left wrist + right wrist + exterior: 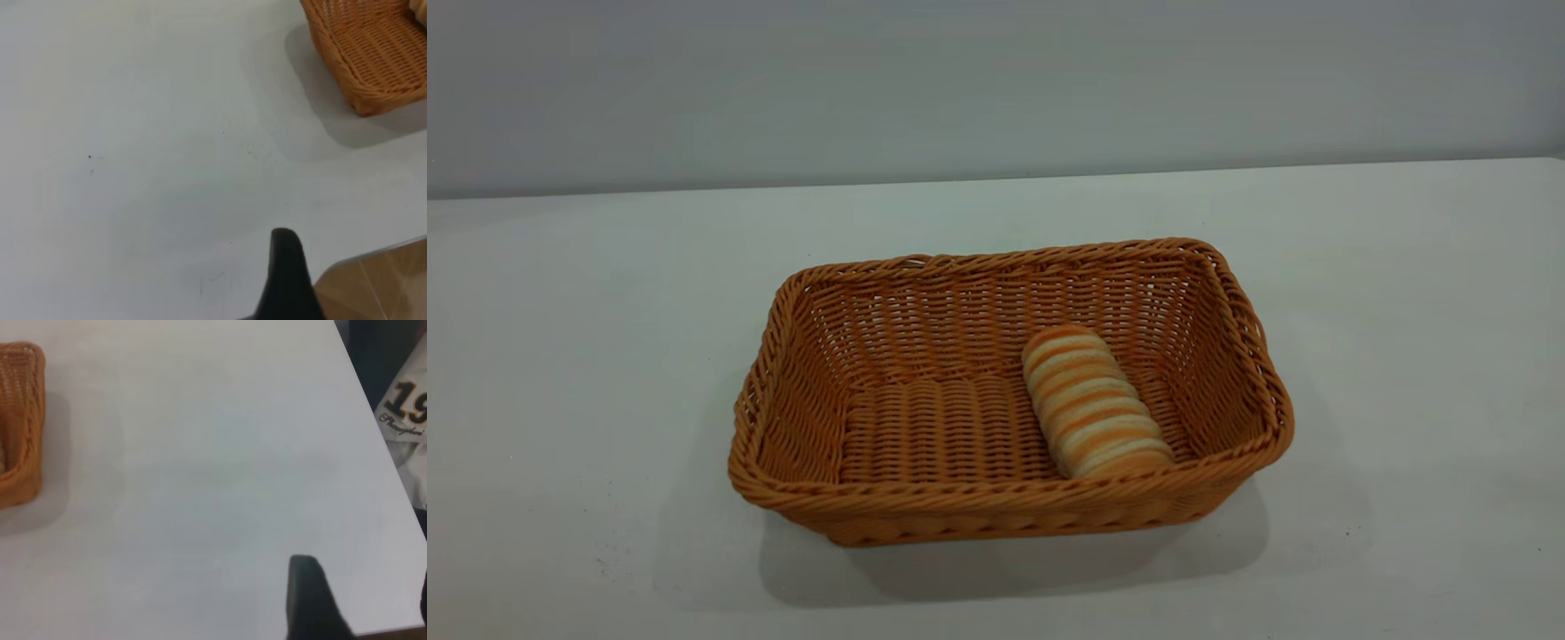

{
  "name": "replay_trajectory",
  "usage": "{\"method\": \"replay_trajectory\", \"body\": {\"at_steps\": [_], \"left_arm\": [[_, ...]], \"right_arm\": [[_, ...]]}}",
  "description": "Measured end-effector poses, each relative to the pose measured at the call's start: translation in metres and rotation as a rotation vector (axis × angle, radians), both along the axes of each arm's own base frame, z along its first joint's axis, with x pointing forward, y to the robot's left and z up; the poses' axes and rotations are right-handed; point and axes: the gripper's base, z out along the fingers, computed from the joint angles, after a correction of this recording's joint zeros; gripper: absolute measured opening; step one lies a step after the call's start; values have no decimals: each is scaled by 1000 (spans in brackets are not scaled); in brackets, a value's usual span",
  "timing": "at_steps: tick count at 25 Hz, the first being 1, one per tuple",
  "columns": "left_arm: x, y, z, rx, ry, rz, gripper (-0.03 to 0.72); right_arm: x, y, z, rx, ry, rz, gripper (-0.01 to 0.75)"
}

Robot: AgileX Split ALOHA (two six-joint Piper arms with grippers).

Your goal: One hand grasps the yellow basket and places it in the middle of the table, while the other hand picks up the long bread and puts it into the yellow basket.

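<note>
The yellow basket (1005,496) stands near the middle of the white table (587,356). The long bread (1094,404) lies inside it on the right part of the floor, one end leaning toward the back wall. No arm shows in the exterior view. My left gripper (357,260) hovers over bare table near its edge, far from the basket (373,60); one dark finger (287,277) shows with nothing beside it. My right gripper (363,580) is over bare table, far from the basket (20,420); its fingers stand partly open and empty.
The table's edge and brown floor (383,283) show beside the left gripper. The right wrist view shows the table's edge and a white cloth with dark print (403,413) beyond it. A grey wall (996,80) stands behind the table.
</note>
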Motion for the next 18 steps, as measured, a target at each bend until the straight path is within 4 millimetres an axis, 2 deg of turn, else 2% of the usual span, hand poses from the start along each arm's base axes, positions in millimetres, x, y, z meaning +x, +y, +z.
{"method": "replay_trajectory", "body": {"at_steps": [18], "left_arm": [[-1, 1, 0, 0, -3, -28, 585]], "right_arm": [[0, -1, 0, 0, -1, 44, 430]]}}
